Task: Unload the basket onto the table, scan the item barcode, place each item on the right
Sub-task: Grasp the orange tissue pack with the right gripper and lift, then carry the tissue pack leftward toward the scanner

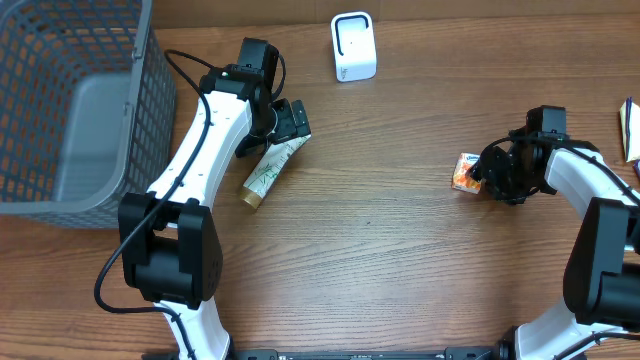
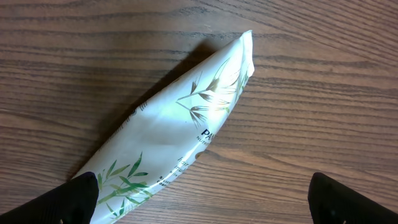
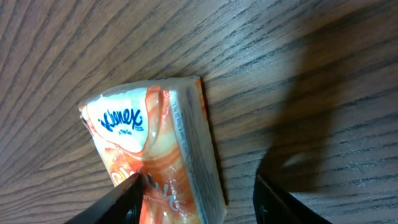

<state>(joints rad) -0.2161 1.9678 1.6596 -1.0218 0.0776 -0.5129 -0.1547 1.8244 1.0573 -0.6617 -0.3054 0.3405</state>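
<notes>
We note left claw (image 2: 202, 190) spread over tube (image 2: 180, 124); right claw (image 3: 199, 186), apart at three o'clock, brackets tissue pack (image 3: 149, 143), likely for pickup.

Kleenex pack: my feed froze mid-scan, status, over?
Left gripper open over leaf-print tube. Right gripper open, straddling Kleenex pack on table. Nothing held. Path to white scanner bare.

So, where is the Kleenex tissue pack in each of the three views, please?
Overhead: tissue pack at the right, mid-height.
Left wrist: not in it.
Right wrist: lower centre-left.
Shared landmark: the right pincer, open around the pack.
</notes>
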